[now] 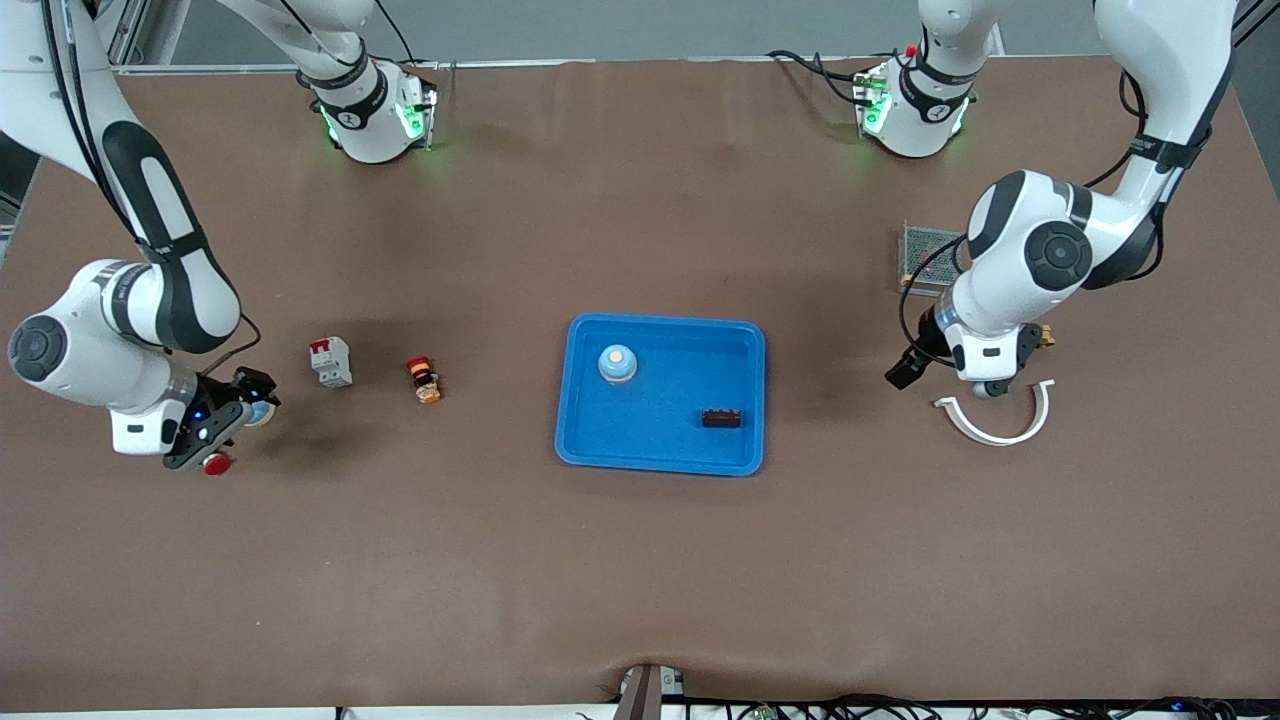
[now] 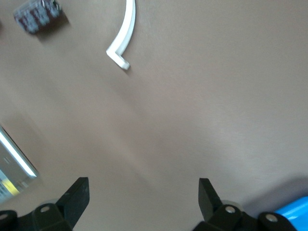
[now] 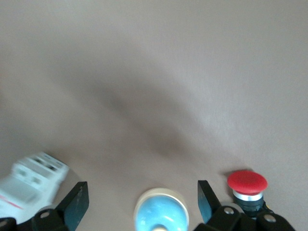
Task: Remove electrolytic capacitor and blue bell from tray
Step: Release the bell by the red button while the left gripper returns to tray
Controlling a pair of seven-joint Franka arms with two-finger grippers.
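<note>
One tray (image 1: 575, 400). Blue bell (image 1: 617, 364), second bell (image 3: 160, 211): two. One capacitor (image 1: 721, 418), circuit breaker (image 1: 331, 361), red button (image 1: 217, 463), red-orange part (image 1: 425, 381), white arc (image 1: 995, 428), mesh box (image 1: 922, 256).

Glossy blue plastic tray (image 1: 585, 400) on matt brown table (image 1: 640, 560); mesh box (image 1: 925, 258) seemingly metal.

Shallow rectangular bright blue plastic tray (image 1: 745, 340) with rounded corners and raised rim, flat on the brown table about midway between the two arms' ends. Small round pale blue bell (image 1: 617, 363) with a light, orange-tinged top, upright inside, toward the corner farther from the front camera at the right arm's end. Small dark blocky component (image 1: 721, 418) also inside, well apart from the bell, nearer the front camera and toward the left arm's end.
</note>
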